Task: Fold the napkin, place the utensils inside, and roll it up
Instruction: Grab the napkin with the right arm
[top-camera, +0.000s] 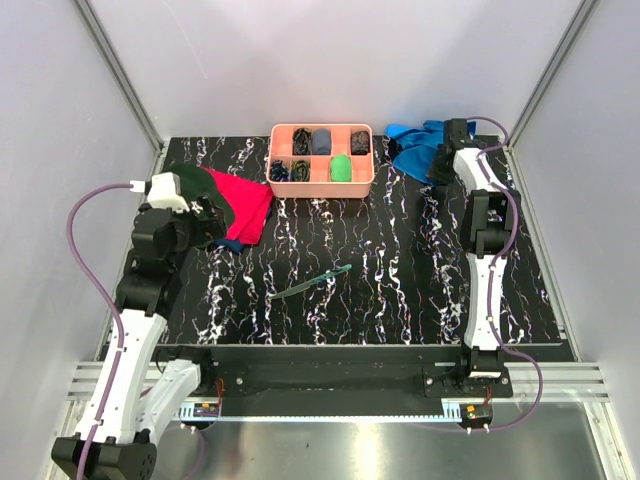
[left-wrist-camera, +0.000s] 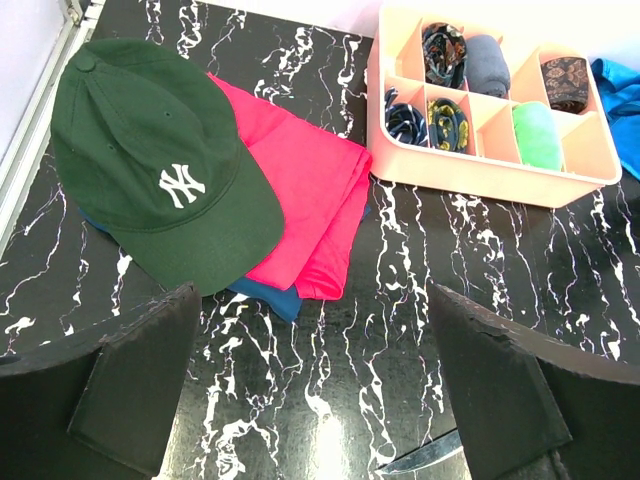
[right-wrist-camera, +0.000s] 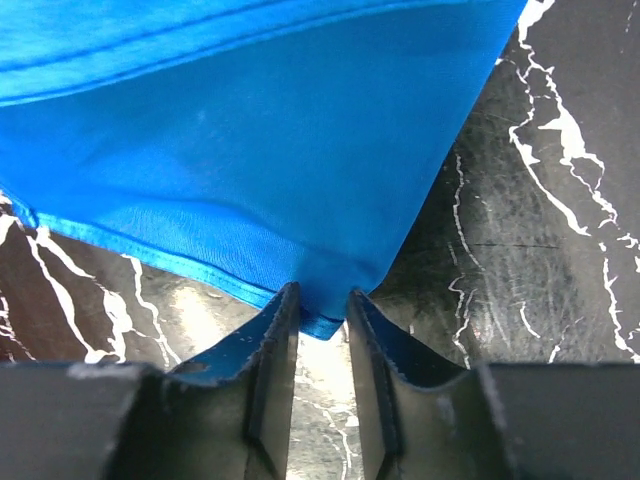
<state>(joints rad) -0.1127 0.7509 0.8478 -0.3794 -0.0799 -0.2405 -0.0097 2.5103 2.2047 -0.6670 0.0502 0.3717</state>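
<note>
The bright blue napkin (top-camera: 412, 145) lies bunched at the back right of the table, beside the pink tray. My right gripper (top-camera: 438, 172) reaches down at its near edge. In the right wrist view a hemmed corner of the napkin (right-wrist-camera: 250, 150) sits between the gripper's (right-wrist-camera: 322, 300) fingertips; the jaws stand narrowly apart with a gap still showing. The dark teal utensils (top-camera: 310, 282) lie slantwise mid-table, and one tip of the utensils (left-wrist-camera: 425, 458) shows in the left wrist view. My left gripper (left-wrist-camera: 315, 390) hovers wide open over bare table, holding nothing.
A pink tray (top-camera: 322, 182) with compartments of small rolled items stands at the back centre. A dark green cap (left-wrist-camera: 150, 180) lies on a red cloth (left-wrist-camera: 300, 200) at the back left, with a darker blue cloth under them. White walls close in three sides.
</note>
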